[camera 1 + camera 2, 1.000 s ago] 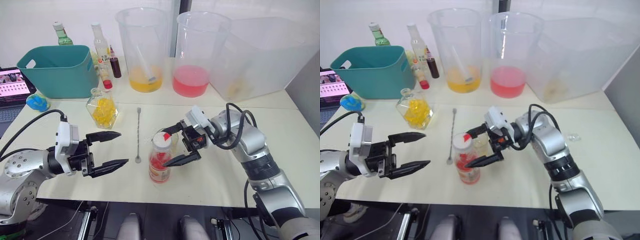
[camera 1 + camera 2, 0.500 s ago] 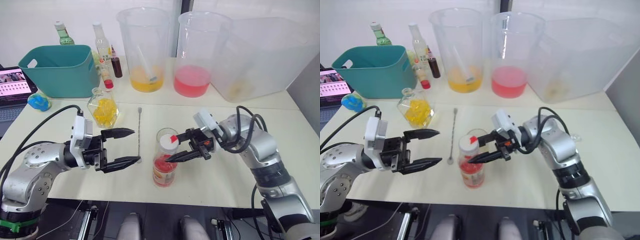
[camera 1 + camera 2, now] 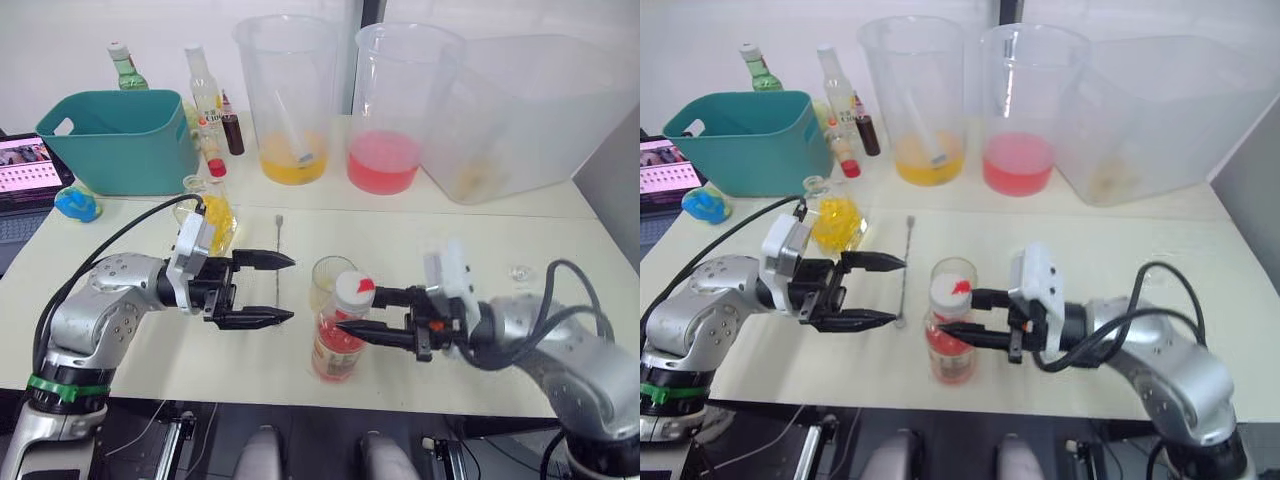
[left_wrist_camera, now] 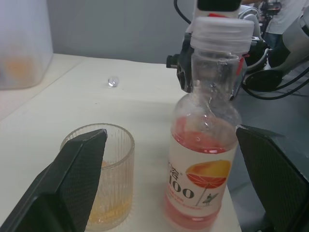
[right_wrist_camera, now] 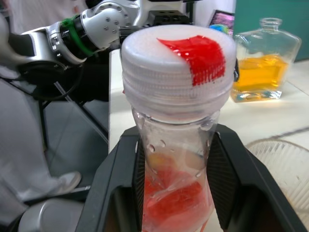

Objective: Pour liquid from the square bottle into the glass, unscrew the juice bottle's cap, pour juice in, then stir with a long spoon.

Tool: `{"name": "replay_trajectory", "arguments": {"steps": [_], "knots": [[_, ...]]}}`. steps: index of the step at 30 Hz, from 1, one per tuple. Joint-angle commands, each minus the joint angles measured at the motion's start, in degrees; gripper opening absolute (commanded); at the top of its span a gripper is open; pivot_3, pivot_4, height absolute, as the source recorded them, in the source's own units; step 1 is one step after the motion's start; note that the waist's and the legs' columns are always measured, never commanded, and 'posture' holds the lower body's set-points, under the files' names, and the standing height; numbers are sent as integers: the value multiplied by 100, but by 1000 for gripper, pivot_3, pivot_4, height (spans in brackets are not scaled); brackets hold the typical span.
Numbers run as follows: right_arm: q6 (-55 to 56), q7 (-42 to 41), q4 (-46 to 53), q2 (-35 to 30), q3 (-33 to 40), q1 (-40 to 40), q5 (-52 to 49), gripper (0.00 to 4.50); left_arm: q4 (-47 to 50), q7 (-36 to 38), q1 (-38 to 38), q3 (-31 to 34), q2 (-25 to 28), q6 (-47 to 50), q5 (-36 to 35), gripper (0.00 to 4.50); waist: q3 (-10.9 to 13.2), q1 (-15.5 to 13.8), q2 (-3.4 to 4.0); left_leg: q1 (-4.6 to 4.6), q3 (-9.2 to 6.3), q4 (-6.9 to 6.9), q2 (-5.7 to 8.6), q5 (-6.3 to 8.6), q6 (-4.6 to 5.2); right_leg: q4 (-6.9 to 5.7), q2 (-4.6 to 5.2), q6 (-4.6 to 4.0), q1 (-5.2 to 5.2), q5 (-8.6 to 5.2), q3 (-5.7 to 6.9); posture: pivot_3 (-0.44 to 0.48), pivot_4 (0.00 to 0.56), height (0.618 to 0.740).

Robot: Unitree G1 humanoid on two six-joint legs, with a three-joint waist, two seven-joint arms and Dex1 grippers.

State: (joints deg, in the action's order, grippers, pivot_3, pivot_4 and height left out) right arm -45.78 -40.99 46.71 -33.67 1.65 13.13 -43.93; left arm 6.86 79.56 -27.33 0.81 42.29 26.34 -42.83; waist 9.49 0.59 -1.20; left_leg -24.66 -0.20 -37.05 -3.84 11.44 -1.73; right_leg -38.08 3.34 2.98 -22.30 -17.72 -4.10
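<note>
Two tools in play, the left open, the right closed. Right tool (image 3: 363, 312) straddles the neck of the juice bottle (image 3: 336, 340), one finger on each side just below the cap; in the right wrist view the pads sit against the neck, and the bottle has moved along with the tool, so I'm calling it clamped. Left tool (image 3: 281, 289) is spread wide, empty, aimed at the bottle from the other side and well short of it.

Step, as I read it: unscrewing the juice bottle's cap (image 3: 354, 290). The glass (image 3: 329, 280) already holds a little yellow liquid at the bottom (left wrist view), so the first pour looks done.

Next move calls for the right tool to keep hold of the bottle and the other to close on the cap and twist. The neck is narrow and the cap ribbed, so the grip on the cap should be fine. Risk: the bottle tips into the glass, which stands just beside it.

Juice bottle: upright on the desk (image 3: 560, 240) near the front edge, slim clear plastic, pink-red liquid filling roughly the lower half, white/orange label, white cap with a red mark, still on.

Square bottle (image 3: 208, 217) stands behind the left arm. Long spoon (image 3: 277, 248) lies flat between it and the glass, untouched.
</note>
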Motion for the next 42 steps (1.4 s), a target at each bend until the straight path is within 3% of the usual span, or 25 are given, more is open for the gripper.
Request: {"name": "replay_trajectory", "arguments": {"steps": [1,8,16,18,19,22,23,25,28,32,36,42], "knots": [[119,757,597,133,182,-91,93,1248,-207,299,-304,-76,-125,10,-27,4500,0,8,0,-1,0,0,0,-3,-4,0,0,0,0,0,0,0,150,728],[117,1688,963,337,-285,-461,536,1248,-508,739,-519,-291,-151,-25,184,4500,0,26,0,1,-4,4,-2,-3,-4,-2,-2,0,-2,0,0,0,150,728],[60,1795,888,258,-535,-416,544,1248,-698,946,-533,-220,-82,-135,397,4500,0,23,0,0,-4,4,-2,-3,-4,-1,-2,0,-1,-1,1,0,150,728],[81,1699,810,213,-548,-355,494,2269,-660,946,-467,-191,-45,-137,432,4500,0,23,0,0,-4,4,-2,-3,-4,-1,-2,0,-1,-1,1,0,150,728],[67,1588,780,171,-527,-327,382,2455,-612,941,-420,-178,-17,-120,441,4500,0,23,0,1,-4,4,-2,-3,-4,-1,-2,0,-1,0,1,0,150,728],[22,996,611,-202,-255,-162,-52,3632,-443,910,-267,-89,110,-55,416,4500,0,27,0,1,-4,4,-3,-3,-4,-1,-2,0,-1,-1,0,0,150,728],[54,640,475,-471,-117,-108,-144,3739,-397,866,-215,-39,143,-69,419,4500,0,24,0,1,-4,4,-3,-3,-4,-1,-2,-1,-1,-1,1,0,150,728],[260,26,60,-888,117,33,-164,4478,-299,783,-91,48,204,-103,436,4500,0,21,0,1,-4,3,-2,-3,-4,0,-1,-1,2,0,1,0,150,728],[711,-931,-641,-1327,135,405,-14,4478,-76,669,132,215,287,-50,355,4500,0,19,0,4,-4,3,-3,-3,-3,2,-1,-1,4,-1,1,0,150,728],[1416,-2183,-1640,-1429,-317,1145,324,4478,369,309,577,570,361,-54,295,4500,0,46,-1,4,-2,3,-3,-3,-3,3,-1,0,3,-1,-1,0,150,728],[2082,-3249,-2710,-1052,-868,1880,660,4478,1031,-144,1303,1125,482,37,191,4500,1,94,-1,7,-2,5,-8,-3,-3,0,-3,-1,0,-1,-3,0,150,728],[2521,-3944,-3526,-371,-1241,2569,853,4478,1588,-730,1957,1796,603,28,137,4500,1,22,-1,6,-1,4,-6,-3,-3,-1,0,-2,1,0,-1,0,150,728]]}}
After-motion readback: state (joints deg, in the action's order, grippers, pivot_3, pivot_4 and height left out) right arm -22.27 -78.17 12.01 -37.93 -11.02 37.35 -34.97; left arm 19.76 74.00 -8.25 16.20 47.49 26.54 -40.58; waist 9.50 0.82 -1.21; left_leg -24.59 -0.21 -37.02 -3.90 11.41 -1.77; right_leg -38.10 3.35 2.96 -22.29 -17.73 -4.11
